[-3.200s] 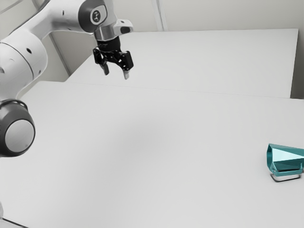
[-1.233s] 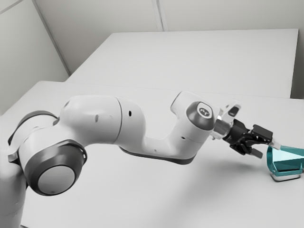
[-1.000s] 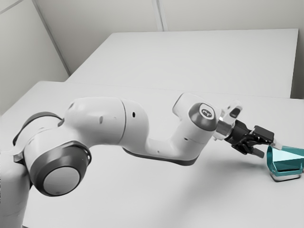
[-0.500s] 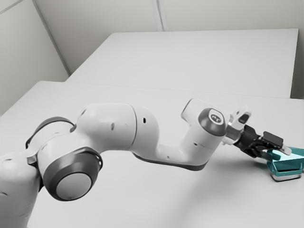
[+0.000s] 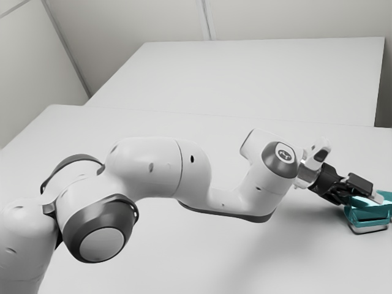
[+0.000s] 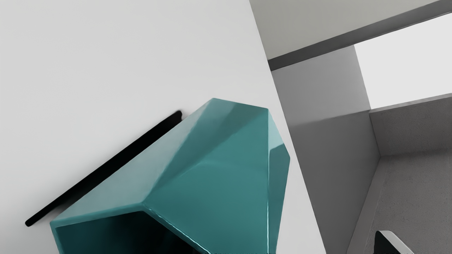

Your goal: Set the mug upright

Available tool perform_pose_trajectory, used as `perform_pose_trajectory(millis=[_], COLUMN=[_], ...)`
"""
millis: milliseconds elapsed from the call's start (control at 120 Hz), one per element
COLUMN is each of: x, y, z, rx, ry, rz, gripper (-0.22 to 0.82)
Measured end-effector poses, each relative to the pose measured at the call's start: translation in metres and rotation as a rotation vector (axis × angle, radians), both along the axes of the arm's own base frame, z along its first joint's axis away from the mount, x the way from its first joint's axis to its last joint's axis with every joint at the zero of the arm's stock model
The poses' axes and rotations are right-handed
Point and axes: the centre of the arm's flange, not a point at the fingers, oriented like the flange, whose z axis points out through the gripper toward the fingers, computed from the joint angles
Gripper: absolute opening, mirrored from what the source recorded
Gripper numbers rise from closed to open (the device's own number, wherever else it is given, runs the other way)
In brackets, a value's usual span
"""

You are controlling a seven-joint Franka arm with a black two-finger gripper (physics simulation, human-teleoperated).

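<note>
At the exterior view's right edge, the open gripper is at the mouth end of the teal mug. One finger reaches over the mug's upper side; the other tip is hidden at the mouth. On its side lies the faceted mug, its dark mouth toward my hand in the wrist view. A thin black bar runs along one side of it, close to the table. From the gripper, one fingertip appears outside the mug, apart from its wall.
The white table extends beneath the arm, with another white surface behind it. Beyond the table edge near the mug, the wrist view has a grey floor and walls.
From above the table at the exterior view's left, my hand has come down and across to the mug. During the last second it moved farther right, over the mug's mouth end; the mug looks unmoved.
</note>
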Motion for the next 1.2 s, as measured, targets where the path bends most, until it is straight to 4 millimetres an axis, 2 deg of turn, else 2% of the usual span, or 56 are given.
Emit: perform_pose_trajectory(millis=[508, 625, 800, 900, 1033, 1200], x=[-0.003, -0.004, -0.004, -0.004, -0.004, -0.01], y=[-0.002, -0.005, -0.005, -0.006, 0.001, 0.045], z=[-0.004, -0.004, 0.002, 0.017, 0.059, 0.131], rx=[-0.004, -0.011, -0.013, -0.016, -0.027, 0.047], ry=[0.004, 0.011, 0.005, -0.016, -0.062, -0.172], rz=[-0.004, 0.001, 0.007, 0.005, 0.006, -0.018], gripper=[-0.04, -0.11, -0.15, -0.15, -0.16, -0.17])
